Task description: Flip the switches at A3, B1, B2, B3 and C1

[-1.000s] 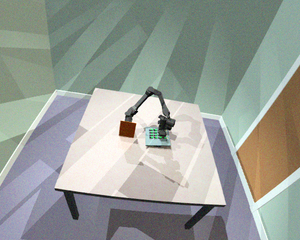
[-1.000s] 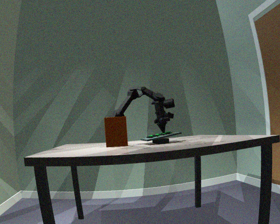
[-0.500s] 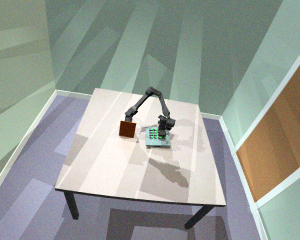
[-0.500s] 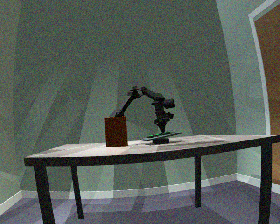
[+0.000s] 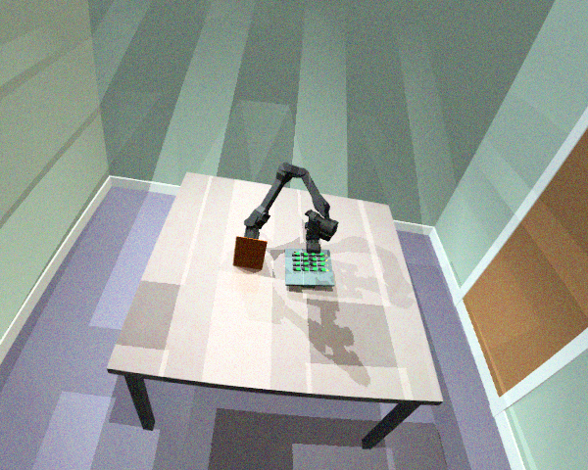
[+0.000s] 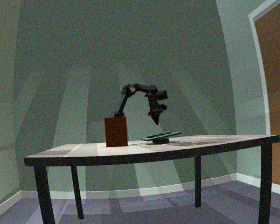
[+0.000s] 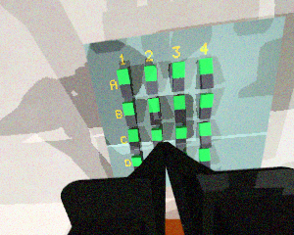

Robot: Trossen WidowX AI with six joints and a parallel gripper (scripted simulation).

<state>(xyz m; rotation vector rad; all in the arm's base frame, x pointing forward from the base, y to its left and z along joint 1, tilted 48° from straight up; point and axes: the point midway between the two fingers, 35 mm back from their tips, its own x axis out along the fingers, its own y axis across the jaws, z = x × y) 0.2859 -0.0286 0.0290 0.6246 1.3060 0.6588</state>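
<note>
1. The jaws [image 5: 313, 251] [image 6: 157, 124] are clenched on nothing, above the switch panel [image 5: 310, 279] [image 6: 176, 133] [image 7: 245, 122].
2. In the top view, the panel sits just below the middle, on the worktop [image 5: 233, 328] [image 6: 87, 153] [image 7: 20, 166].
3. Maybe lifting away now; if switches remain, press only their raised ends, straight down.

On the panel [image 7: 245, 88] before you, yellow numbers 1, 2, 3, 4 head the columns. You can read yellow letters A, B, C, D down its side.
</note>
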